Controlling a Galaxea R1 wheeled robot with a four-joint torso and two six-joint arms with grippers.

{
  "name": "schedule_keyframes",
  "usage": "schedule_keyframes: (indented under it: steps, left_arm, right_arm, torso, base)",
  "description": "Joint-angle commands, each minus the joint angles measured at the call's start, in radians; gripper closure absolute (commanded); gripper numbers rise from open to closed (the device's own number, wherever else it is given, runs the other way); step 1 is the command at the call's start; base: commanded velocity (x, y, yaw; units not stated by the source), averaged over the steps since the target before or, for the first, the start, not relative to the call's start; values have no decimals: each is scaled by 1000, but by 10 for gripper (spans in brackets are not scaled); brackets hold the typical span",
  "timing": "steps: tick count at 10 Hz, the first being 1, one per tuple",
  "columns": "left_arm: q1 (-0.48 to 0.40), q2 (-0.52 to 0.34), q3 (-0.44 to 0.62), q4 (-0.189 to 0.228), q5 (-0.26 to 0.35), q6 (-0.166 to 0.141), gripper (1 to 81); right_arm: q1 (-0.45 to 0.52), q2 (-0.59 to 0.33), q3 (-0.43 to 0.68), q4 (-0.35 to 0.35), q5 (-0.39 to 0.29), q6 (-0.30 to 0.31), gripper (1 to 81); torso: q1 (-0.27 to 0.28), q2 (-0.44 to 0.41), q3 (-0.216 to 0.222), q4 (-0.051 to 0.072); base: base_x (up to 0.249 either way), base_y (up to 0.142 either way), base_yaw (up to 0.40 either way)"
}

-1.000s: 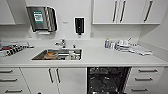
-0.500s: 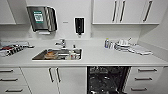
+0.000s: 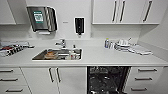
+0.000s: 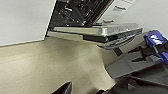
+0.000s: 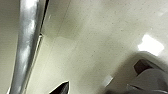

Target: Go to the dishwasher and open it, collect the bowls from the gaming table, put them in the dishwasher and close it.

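Observation:
In the head view the dishwasher [image 3: 107, 80] stands open under the white counter, right of the sink, its dark inside with wire racks showing. In the left wrist view its steel-fronted door [image 4: 100, 31] hangs folded down above the pale floor, with the racks [image 4: 77, 12] behind it, and my left gripper [image 4: 82, 90] is low over the floor a little way from the door. In the right wrist view a brushed steel edge of the dishwasher [image 5: 26, 37] runs close beside my right gripper [image 5: 75, 90]. The bowls and the gaming table are out of view.
A steel sink [image 3: 37, 58] with a tap [image 3: 61, 43] is set in the counter. Small items lie at the counter's left [image 3: 12, 48] and right [image 3: 125, 45]. White drawers [image 3: 146, 77] flank the dishwasher, cupboard doors [image 3: 53, 80] stand left of it, and wall cabinets [image 3: 120, 11] hang above.

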Motion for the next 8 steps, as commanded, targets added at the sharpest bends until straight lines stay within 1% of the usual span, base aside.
schedule_keyframes:
  steps: [1,2,3,4,5,6,7,8]
  left_arm:
    - [52,83,-105,27,-3,28,10]
    - [101,114,-156,27,-18,30,10]
    - [152,153,-224,26,-64,28,10]
    - [201,184,-280,21,-110,26,10]
    - [235,225,-365,15,-139,19,10]
    - [258,252,-415,10,-139,16,10]
    - [294,279,-469,9,-138,3,10]
    - [319,296,-507,9,-138,-3,10]
  right_arm:
    - [23,-23,-40,-7,-44,-311,10]
    - [3,-15,-44,-7,-44,-392,10]
    - [-19,0,-57,-8,-44,-466,10]
    - [-34,10,-66,-8,-44,-515,10]
    - [-46,20,-67,-8,-44,-602,10]
    - [-56,25,-72,-7,-44,-656,10]
    - [-71,25,-75,-8,-43,-702,10]
    - [-83,27,-77,-8,-43,-734,10]
  torso:
    - [0,0,0,0]
    - [0,0,0,0]
    - [0,0,0,0]
    - [0,0,0,0]
    - [0,0,0,0]
    - [0,0,0,0]
    - [0,0,0,0]
    - [0,0,0,0]
  base:
    - [0,0,0]
    - [0,0,0]
    - [0,0,0]
    - [0,0,0]
    - [0,0,0]
    - [0,0,0]
    - [0,0,0]
    - [0,0,0]
